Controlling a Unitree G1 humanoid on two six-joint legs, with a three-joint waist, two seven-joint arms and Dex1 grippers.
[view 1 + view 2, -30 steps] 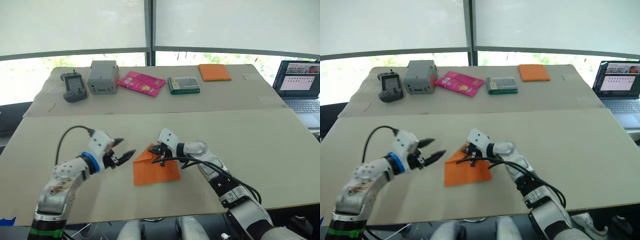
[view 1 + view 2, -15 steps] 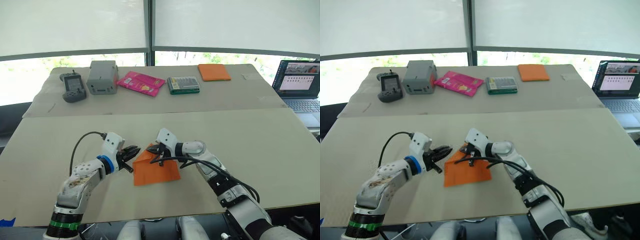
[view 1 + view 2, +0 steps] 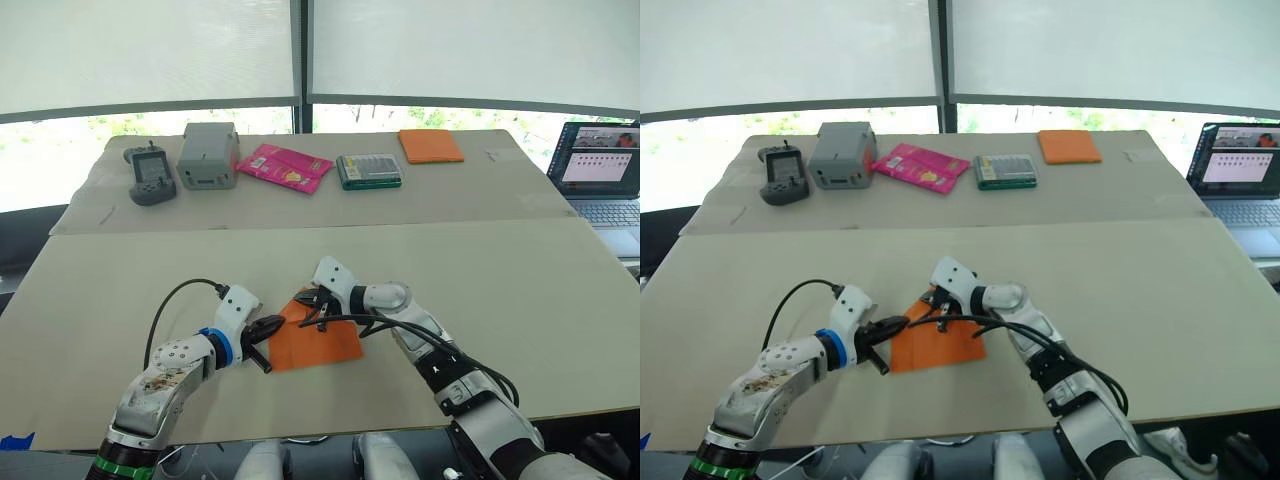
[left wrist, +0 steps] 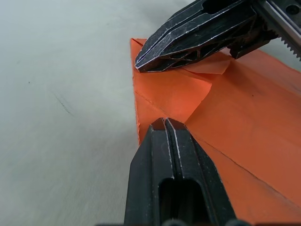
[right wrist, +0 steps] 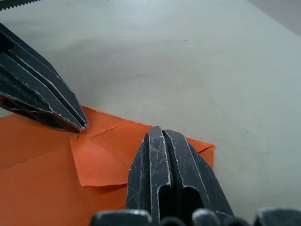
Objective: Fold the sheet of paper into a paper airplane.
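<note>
The sheet of paper (image 3: pixel 325 345) is bright orange and lies flat on the near table, with a small corner flap folded over at its far left. My left gripper (image 3: pixel 277 322) is shut, and its tip rests on the paper's left edge beside the flap (image 4: pixel 188 92). My right gripper (image 3: pixel 304 298) is also shut, its tip pressing down on the folded corner (image 5: pixel 106 157). The two tips sit close together, a little apart. In the left wrist view my own shut fingers (image 4: pixel 165 141) point at the flap, with the right gripper (image 4: pixel 138 63) above them.
On the far table stand an orange pad (image 3: pixel 431 146), a green case (image 3: pixel 368 170), a pink packet (image 3: pixel 284 166), a grey box (image 3: pixel 207 155) and a dark handheld device (image 3: pixel 151 175). A laptop (image 3: pixel 600 170) sits at the right edge.
My left gripper has shut and moved right until it reached the paper's left edge. The right gripper has stayed on the folded corner.
</note>
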